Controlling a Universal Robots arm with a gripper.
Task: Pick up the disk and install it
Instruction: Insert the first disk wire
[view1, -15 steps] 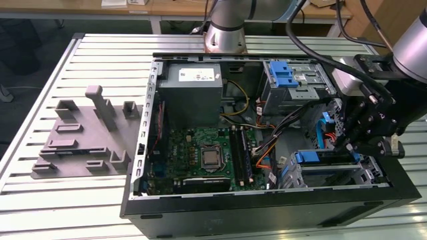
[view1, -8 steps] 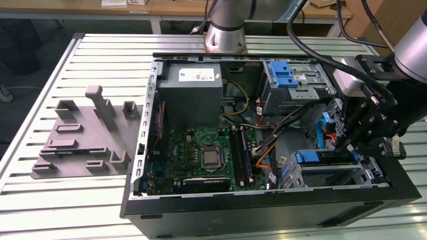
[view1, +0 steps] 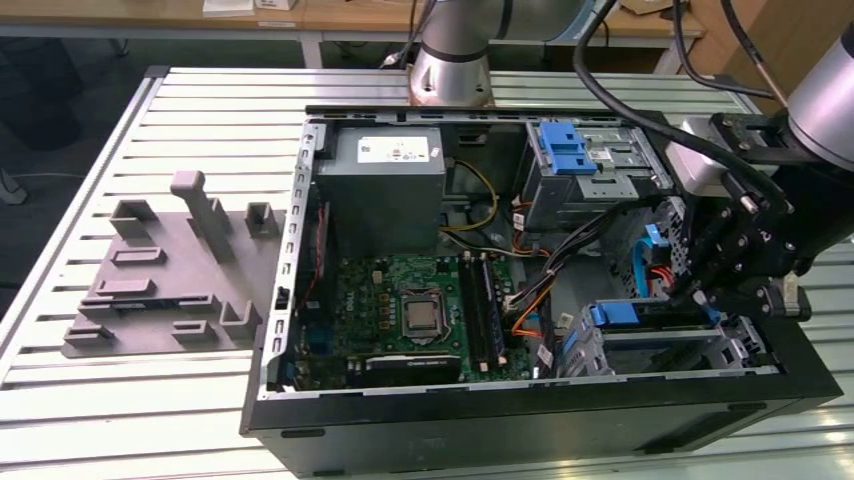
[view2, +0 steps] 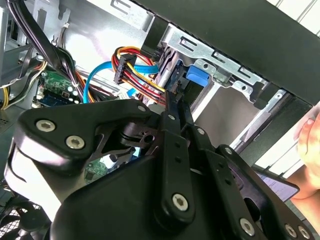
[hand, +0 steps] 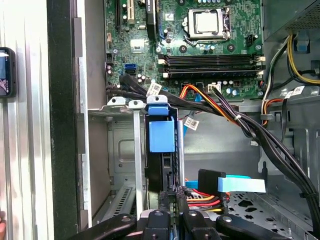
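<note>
Open black computer tower case (view1: 534, 420) lying on its side on the slatted aluminium table (view1: 80, 400), green motherboard (view1: 414, 310) exposed. My black gripper (view1: 727, 285) reached into the drive bay at the exterior view's right, beside the silver metal cage with a blue plastic latch (view1: 587, 165). The disk, a flat drive in a blue plastic carrier frame (hand: 162, 135), stood on edge in the lower silver bay slot (hand: 120, 150), its thin side toward the first wrist camera. Its long axis ran from my fingertips (hand: 172, 192) toward the motherboard, blue tab end pointing to the board. In the second wrist view the same blue carrier (view2: 196, 77) sat in the bay under the case's black wall. My fingers lay close together along the disk's near edge; I could not tell whether they clamped it or merely touched it. A grey moulded fixture (view1: 167, 290) sat on the table, right beside the case.
</note>
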